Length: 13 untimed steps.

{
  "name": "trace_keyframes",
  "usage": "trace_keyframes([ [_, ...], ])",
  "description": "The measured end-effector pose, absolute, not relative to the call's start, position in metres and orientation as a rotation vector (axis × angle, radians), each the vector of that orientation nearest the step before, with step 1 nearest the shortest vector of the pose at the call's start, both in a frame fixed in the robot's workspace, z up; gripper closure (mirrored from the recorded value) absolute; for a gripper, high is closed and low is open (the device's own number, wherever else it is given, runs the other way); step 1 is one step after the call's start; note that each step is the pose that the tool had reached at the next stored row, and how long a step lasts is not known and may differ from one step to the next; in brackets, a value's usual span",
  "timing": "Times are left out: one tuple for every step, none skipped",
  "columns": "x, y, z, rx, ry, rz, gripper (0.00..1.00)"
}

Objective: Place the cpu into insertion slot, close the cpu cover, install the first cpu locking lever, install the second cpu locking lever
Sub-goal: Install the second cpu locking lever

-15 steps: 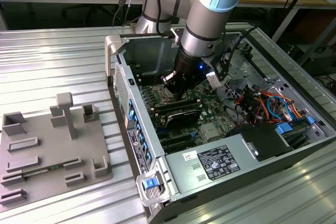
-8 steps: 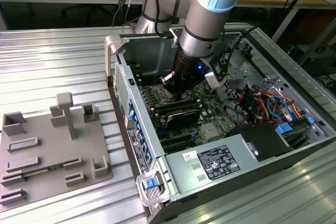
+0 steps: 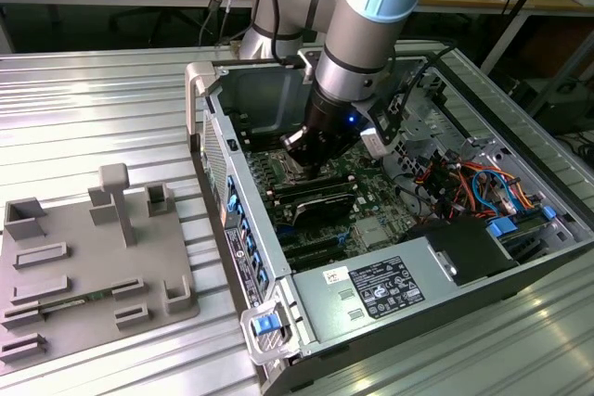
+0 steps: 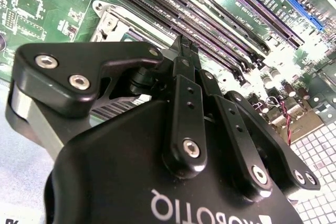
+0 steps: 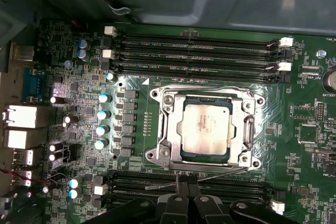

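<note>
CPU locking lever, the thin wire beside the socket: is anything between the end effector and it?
Nothing visible. In the first wrist view the end effector has its closed fingertips right at the thin lever. The cpu already sits in the socket with the cpu cover down around it.

The gripper (image 5: 186, 188) sits low at the bottom centre of the first wrist view, fingertips pressed together right over a thin locking lever (image 5: 194, 181). Tight quarters here: memory slots (image 5: 194, 51) run across the upper frame, more slots (image 5: 157, 184) crowd the bottom edge just beside the fingertips. Between them lies the closed cpu cover (image 5: 165, 124) with the cpu (image 5: 206, 125) showing through, nothing above it, open from overhead. Capacitors (image 5: 103, 121) stand upright at mid-left. In the exterior view, case walls (image 3: 243, 220) box the arm in, and cables (image 3: 464, 178) bunch at right.
</note>
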State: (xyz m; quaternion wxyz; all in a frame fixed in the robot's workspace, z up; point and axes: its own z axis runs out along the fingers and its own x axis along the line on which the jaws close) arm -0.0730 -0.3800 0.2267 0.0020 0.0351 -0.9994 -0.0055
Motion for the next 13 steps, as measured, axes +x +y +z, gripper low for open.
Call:
trace_keyframes([
  [-0.0735,-0.38,0.2266,0.11,-3.136,-0.017,0.89],
  [-0.0735,-0.38,0.2266,0.11,-3.136,-0.017,0.89],
  [-0.0735,-0.38,0.2266,0.11,-3.136,-0.017,0.89],
  [-0.0736,-0.38,0.2266,0.11,-3.136,-0.017,0.89],
  [-0.0736,-0.38,0.2266,0.11,-3.136,-0.017,0.89],
  [-0.0736,-0.38,0.2266,0.11,-3.136,-0.017,0.89],
  [-0.0736,-0.38,0.2266,0.11,-3.136,-0.017,0.89],
  [-0.0736,-0.38,0.2266,0.11,-3.136,-0.017,0.89],
  [-0.0736,-0.38,0.2266,0.11,-3.136,-0.017,0.89],
  [-0.0736,-0.38,0.2266,0.11,-3.136,-0.017,0.89],
  [-0.0737,-0.38,0.2266,0.11,-3.136,-0.017,0.89],
  [-0.0739,-0.38,0.2266,0.11,-3.136,-0.017,0.89],
  [-0.074,-0.38,0.2266,0.11,-3.136,-0.017,0.89],
])
